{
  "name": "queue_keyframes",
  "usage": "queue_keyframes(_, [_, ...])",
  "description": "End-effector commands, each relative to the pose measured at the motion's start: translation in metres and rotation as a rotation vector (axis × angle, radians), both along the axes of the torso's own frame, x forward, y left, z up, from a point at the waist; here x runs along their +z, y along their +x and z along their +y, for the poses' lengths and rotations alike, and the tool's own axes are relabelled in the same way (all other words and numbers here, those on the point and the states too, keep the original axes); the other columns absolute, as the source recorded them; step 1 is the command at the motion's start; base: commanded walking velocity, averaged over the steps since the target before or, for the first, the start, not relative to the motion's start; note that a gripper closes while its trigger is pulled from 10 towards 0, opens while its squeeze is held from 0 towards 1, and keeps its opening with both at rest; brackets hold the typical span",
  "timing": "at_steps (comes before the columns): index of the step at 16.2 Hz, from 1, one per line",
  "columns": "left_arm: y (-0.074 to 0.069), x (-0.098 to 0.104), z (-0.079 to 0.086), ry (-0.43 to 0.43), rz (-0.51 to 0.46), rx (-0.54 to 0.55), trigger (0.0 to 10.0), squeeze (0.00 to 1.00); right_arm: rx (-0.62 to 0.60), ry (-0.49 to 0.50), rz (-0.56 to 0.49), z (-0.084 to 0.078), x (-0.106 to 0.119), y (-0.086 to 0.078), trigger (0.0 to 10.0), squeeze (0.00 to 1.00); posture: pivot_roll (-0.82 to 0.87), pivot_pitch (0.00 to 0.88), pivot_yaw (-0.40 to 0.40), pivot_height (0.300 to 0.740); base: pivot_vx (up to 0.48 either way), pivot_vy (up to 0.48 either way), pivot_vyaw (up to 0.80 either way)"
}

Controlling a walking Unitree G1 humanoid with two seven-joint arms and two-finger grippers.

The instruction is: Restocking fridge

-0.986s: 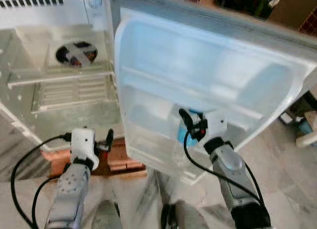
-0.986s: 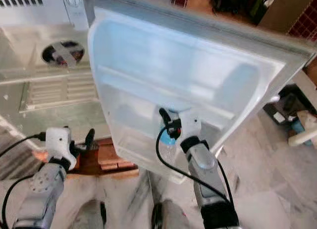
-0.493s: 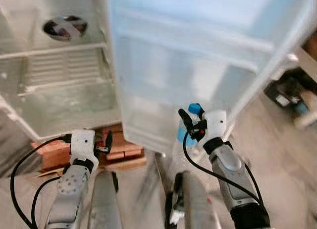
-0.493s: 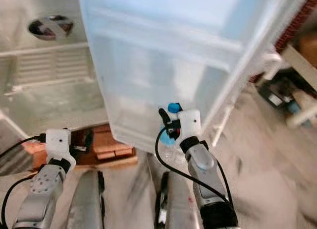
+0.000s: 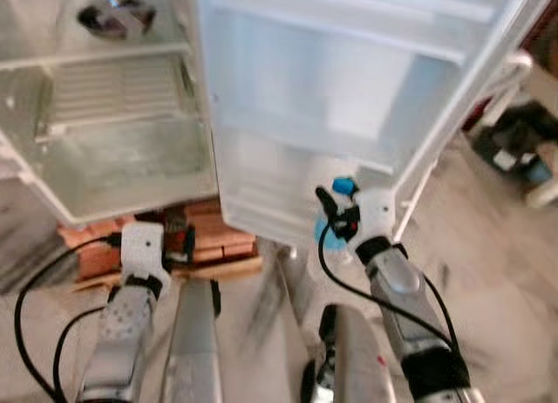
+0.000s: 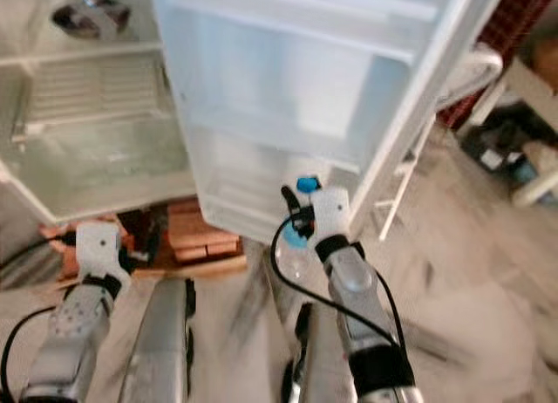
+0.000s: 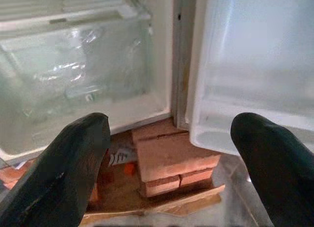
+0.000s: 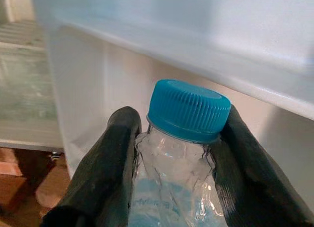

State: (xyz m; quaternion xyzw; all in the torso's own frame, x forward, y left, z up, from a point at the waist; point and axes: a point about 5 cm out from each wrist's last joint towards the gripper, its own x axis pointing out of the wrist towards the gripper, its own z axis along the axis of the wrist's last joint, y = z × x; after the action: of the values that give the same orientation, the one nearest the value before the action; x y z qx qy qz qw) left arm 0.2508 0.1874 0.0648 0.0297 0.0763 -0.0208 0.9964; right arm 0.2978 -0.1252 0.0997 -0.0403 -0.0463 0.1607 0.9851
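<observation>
Fridge door point(image 5: 349, 89) stands open just ahead of the right claw point(image 8: 174, 153), which pinches a water bottle point(image 8: 181, 187) below its blue cap point(image 8: 189, 109); risk: its thin wall may buckle and slip against the door shelf point(image 8: 196, 45), while the left claw point(image 7: 167, 153) hangs spread.

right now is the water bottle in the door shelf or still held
Held, not shelved: the right gripper clamps the water bottle below its blue cap, in front of the open fridge door.
</observation>
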Motion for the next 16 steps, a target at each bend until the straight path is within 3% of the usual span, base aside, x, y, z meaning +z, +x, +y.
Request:
queue_keyframes(1, [-0.003,-0.005,-0.001,-0.004,0.020,-0.011,10.0,0.00,-0.033,-0.011,-0.054,-0.005,0.009,0.005,10.0,0.00,0.08,0.169,-0.066,0.593,0.000,0.000,0.00])
queue_keyframes(5, [0.001,-0.001,-0.006,0.042,-0.001,-0.054,10.0,0.00,-0.044,-0.070,-0.137,0.000,0.021,0.021,10.0,0.00,0.08,0.180,-0.049,0.593,0.000,0.000,0.00])
queue_keyframes(8, [0.004,0.002,0.001,0.067,-0.009,-0.061,10.0,0.00,-0.034,-0.107,-0.207,0.004,0.033,0.027,10.0,0.00,0.07,0.182,-0.039,0.593,0.000,0.000,0.00])
queue_keyframes(14, [0.004,0.010,0.007,0.090,-0.026,-0.050,10.0,0.00,0.004,-0.093,-0.191,0.013,0.018,0.018,10.0,0.00,0.11,0.208,-0.030,0.548,0.000,0.000,0.00])
queue_keyframes(16, [-0.003,0.012,0.014,0.110,-0.021,-0.037,10.0,0.00,0.012,-0.099,-0.182,0.018,0.015,0.020,10.0,0.00,0.14,0.221,-0.041,0.543,0.000,0.000,0.00])
